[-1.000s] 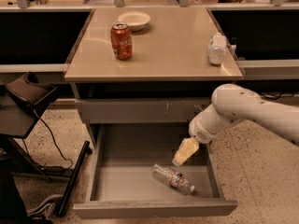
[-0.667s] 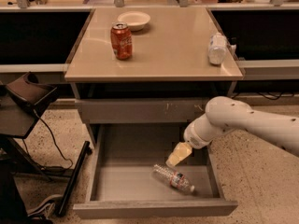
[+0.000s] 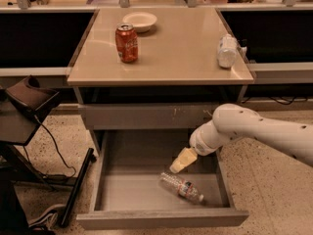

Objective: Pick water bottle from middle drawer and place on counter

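The tool edges lower and leftward into the open middle drawer — nearer the water bottle, not yet touching — whether open or closed, impossible to tell.

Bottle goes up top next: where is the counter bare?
The counter is bare across its middle and front, between the red can and the white bottle. The back-left is crowded by can and bowl. The gripper hangs over the middle drawer, near the water bottle.
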Controlling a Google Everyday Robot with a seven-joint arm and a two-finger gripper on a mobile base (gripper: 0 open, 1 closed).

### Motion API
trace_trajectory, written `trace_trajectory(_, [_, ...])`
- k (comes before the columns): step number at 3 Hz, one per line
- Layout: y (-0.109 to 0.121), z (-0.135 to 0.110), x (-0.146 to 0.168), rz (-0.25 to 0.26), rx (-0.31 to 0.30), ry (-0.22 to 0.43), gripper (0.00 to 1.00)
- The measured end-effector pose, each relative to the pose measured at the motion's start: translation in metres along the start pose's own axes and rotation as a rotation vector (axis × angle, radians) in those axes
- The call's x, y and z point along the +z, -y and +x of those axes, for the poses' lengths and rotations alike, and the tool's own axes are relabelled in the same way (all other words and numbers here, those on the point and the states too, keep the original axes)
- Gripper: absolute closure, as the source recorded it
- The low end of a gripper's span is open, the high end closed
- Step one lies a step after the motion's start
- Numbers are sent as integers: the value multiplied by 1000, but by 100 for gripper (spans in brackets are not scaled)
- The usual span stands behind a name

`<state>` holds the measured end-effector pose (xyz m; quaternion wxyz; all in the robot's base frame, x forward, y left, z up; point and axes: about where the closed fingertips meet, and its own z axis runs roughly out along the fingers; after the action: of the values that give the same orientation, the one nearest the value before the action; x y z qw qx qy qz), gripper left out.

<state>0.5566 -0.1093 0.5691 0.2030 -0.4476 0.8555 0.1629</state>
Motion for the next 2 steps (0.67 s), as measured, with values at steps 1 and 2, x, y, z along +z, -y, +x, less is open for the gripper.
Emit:
trace_trajectory(1, [-24, 0, 28, 28, 1, 5, 0])
trace_trajectory(2, [-63, 38, 76, 80, 21, -32, 0])
